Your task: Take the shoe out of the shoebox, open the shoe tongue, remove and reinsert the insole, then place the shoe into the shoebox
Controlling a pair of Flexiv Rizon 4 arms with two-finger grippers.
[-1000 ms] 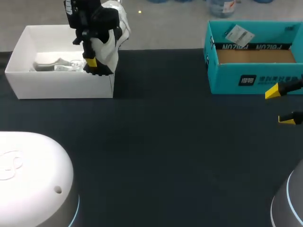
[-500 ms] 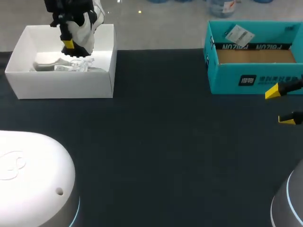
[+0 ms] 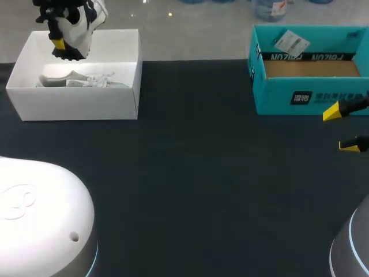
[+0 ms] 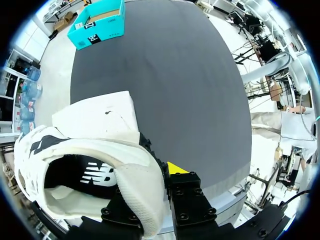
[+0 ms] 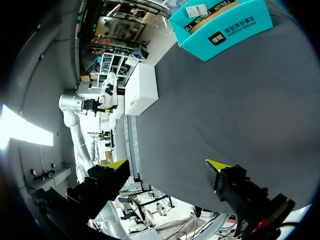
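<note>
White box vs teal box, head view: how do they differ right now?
Colour: the white box is plain; the teal box carries print and a label.
Inside: the white box holds crumpled white packing; the teal box shows only brown cardboard.
Above: the left gripper holds the shoe over the white box's far edge; nothing is over the teal box.
Shared: both are open-topped, at the table's far edge.
</note>
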